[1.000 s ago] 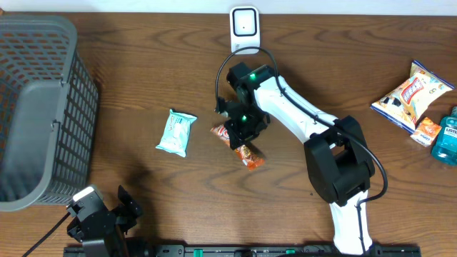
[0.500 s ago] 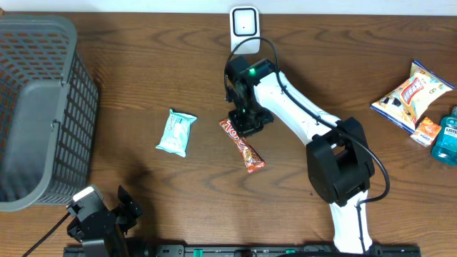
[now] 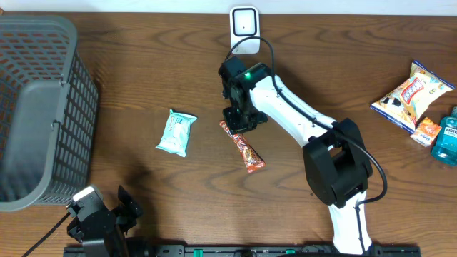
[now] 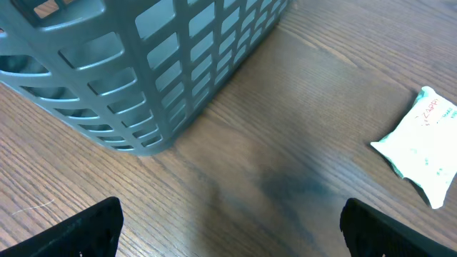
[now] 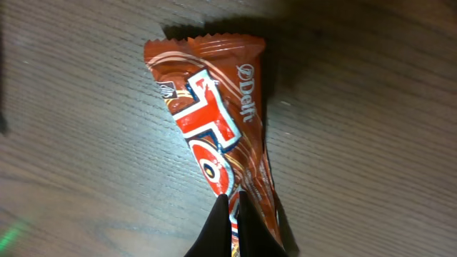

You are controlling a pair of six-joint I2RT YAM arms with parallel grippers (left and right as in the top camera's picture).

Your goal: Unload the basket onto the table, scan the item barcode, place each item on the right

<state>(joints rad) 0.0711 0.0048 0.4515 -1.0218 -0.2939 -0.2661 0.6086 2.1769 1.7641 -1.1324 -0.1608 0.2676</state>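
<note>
The item is a brown and red chocolate bar [image 3: 245, 148] lying aslant at the table's middle. My right gripper [image 3: 239, 121] is shut above the wrapper at its upper left end. In the right wrist view the black fingertips [image 5: 223, 214] are closed above the wrapper of the bar [image 5: 214, 114], which stretches away from them. No barcode shows on the visible side. The white scanner [image 3: 244, 28] stands at the far edge, just behind the right arm. My left gripper [image 4: 232, 235] hangs open over bare wood at the near left [image 3: 107, 214].
A grey slatted basket [image 3: 36, 107] fills the left side and shows close up in the left wrist view [image 4: 143, 71]. A mint-green packet [image 3: 176, 132] [image 4: 421, 143] lies left of the bar. At the right edge lie a chips bag [image 3: 412, 96], a small orange packet [image 3: 427, 131] and a blue bottle [image 3: 446, 137].
My right gripper has closed above the bar's upper end and shifted slightly toward the far edge. The bar has swung from crumpled under the gripper to stretched out. The left arm has stayed put.
</note>
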